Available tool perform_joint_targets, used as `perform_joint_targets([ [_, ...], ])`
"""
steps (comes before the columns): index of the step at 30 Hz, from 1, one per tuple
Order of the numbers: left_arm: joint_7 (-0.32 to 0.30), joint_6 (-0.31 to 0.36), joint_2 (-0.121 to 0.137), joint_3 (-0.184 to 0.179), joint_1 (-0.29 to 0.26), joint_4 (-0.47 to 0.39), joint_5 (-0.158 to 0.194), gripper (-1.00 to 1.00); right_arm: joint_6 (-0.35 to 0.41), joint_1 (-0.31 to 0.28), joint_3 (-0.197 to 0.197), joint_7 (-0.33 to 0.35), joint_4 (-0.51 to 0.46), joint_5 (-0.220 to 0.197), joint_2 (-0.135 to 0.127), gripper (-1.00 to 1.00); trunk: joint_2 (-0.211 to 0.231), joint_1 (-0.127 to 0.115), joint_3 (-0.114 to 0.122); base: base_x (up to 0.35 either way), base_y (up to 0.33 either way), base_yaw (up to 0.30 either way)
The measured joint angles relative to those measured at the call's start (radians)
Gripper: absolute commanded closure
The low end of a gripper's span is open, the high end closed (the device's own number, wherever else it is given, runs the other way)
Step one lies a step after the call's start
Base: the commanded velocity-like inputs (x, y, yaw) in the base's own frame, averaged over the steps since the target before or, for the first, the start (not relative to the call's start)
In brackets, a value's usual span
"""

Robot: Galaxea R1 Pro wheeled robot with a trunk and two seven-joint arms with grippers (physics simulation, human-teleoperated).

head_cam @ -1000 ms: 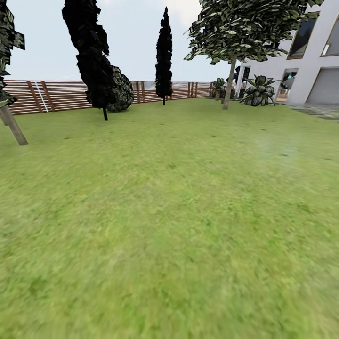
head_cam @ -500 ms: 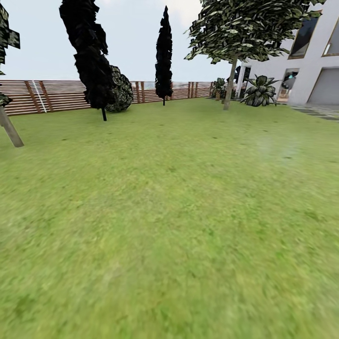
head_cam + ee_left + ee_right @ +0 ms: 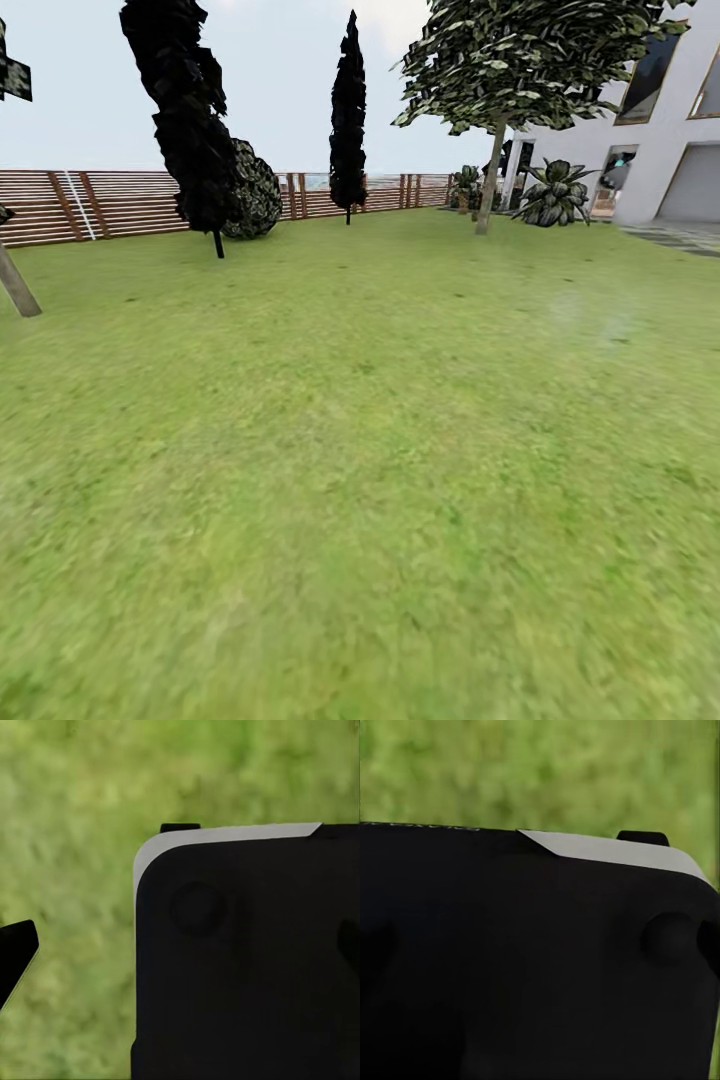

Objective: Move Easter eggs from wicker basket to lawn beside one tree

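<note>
Open lawn (image 3: 380, 450) across the frame's lower two thirds, slatted fence (image 3: 120, 200) along upper left, tree (image 3: 488, 175) upper right beside house (image 3: 670, 150), grippers' opening cannot be told.

Home garden: green lawn (image 3: 380, 420), slatted wooden fence (image 3: 110, 200), trees (image 3: 490, 120), white house (image 3: 670, 140) at the edge.

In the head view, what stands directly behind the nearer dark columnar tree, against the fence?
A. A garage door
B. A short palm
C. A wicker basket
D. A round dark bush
D: a round dark bush sits right behind the dark columnar tree, in front of the wooden fence.
</note>
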Motion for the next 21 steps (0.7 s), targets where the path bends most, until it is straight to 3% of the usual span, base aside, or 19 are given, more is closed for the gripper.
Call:
perform_joint_targets([
  [21, 0.000, -0.002, 0.000, 0.000, 0.000, 0.000, -0.001, -1.00, 0.000, 0.000, -0.002, 0.001, 0.001, 0.001, -0.002, -1.00, 0.000, 0.000, 0.000, 0.335, 0.000, 0.000],
])
